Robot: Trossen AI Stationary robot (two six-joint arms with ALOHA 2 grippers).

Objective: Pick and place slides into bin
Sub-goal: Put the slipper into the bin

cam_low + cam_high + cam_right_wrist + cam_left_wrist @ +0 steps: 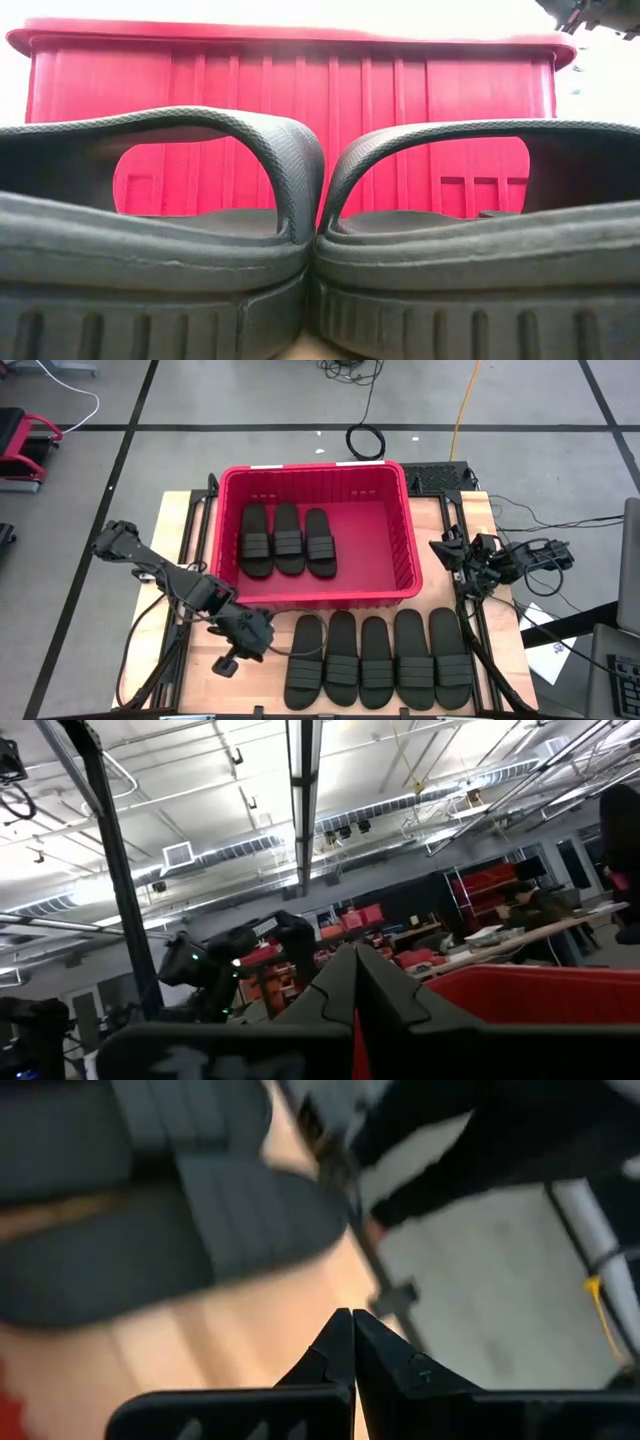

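Partly strap-hidden bin (290, 70) behind slides (160, 250)

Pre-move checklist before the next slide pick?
1. Left gripper free: ok, fingers shut, nothing held.
2. Right gripper free: ok, shut, parked beside the bin's right wall.
3. Fingers open for a grasp: not ok, both shut.
4. Bin has room: ok, three slides inside, right half bare.
5. Next target reachable: ok, leftmost of the five table slides lies right beside the left gripper.
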